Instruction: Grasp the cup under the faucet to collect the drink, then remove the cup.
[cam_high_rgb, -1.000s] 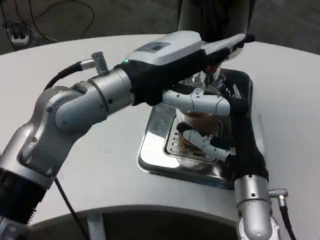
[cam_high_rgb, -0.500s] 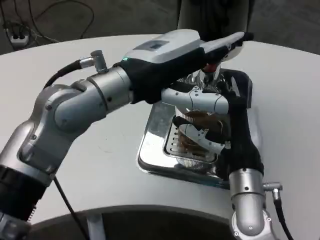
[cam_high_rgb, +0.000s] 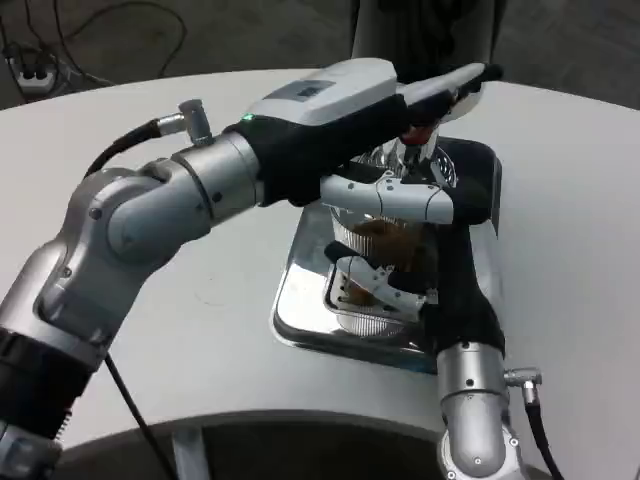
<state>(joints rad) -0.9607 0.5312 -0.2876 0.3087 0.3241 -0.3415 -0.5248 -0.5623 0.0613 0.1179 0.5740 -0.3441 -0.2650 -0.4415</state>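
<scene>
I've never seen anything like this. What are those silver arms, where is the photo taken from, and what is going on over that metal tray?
You are looking down from a camera on a humanoid robot's head or chest, so the silver arms are its own. On the white table sits a shiny metal drip tray with a faucet above it. The right robot hand wraps around a clear cup holding brown drink. The left robot hand reaches over the faucet; whether it presses anything is hard to tell.

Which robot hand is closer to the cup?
The right hand. Its fingers wrap around the cup on the metal tray. The left hand is up above it, reaching over to the faucet.
</scene>
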